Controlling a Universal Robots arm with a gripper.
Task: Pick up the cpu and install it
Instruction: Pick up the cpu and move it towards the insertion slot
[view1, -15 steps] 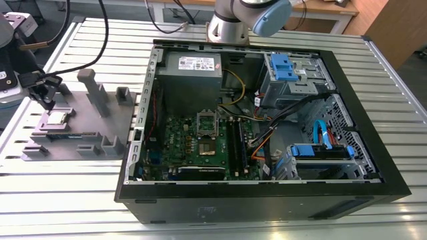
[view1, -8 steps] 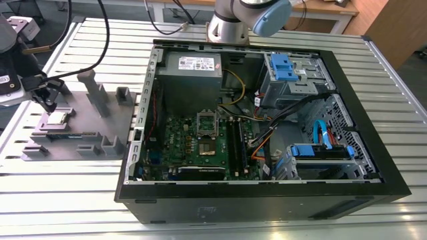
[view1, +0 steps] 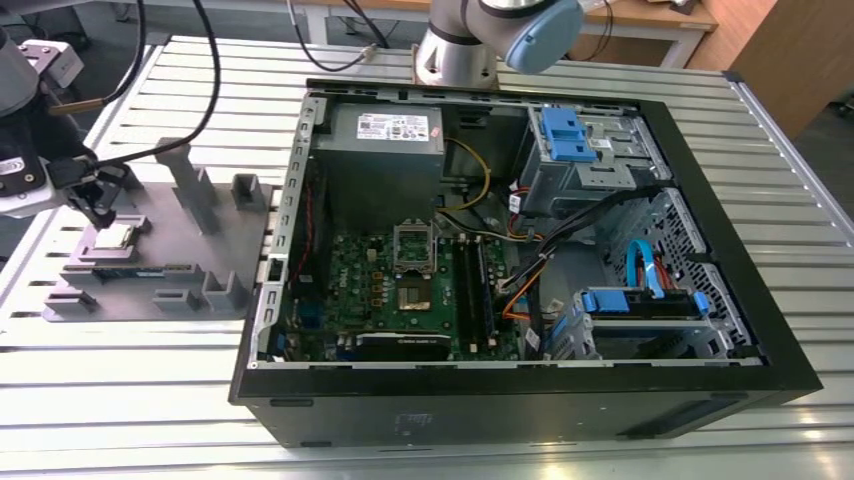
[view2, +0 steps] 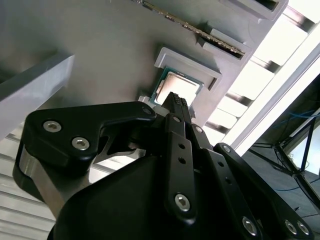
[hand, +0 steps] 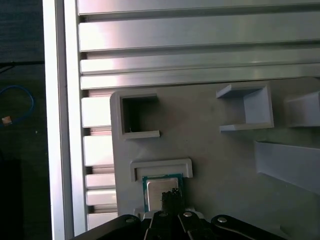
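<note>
Gripper of a Universal Robots arm hangs over a grey fixture plate at the exterior view's left, its black fingers drawn together with nothing between them. In both wrist views the joined fingertips sit directly above the cpu, very close to its shiny metal top; whether they touch it cannot be told.

The cpu lies flat in a shallow square nest on the plate, its silver lid up and a thin green border showing around it. Just beside the nest, a long narrow memory stick rests in its own slot on the same plate, among several upright grey holders.

The plate lies on a slatted aluminium table. To the exterior view's right of it lies an open black computer case on its side, with the green motherboard exposed. The cpu socket on that board is well apart from the chip and the gripper. Inside the case, a grey power supply sits at the far end and blue drive brackets at the exterior view's right. The arm's base stands on the table behind the case.
</note>
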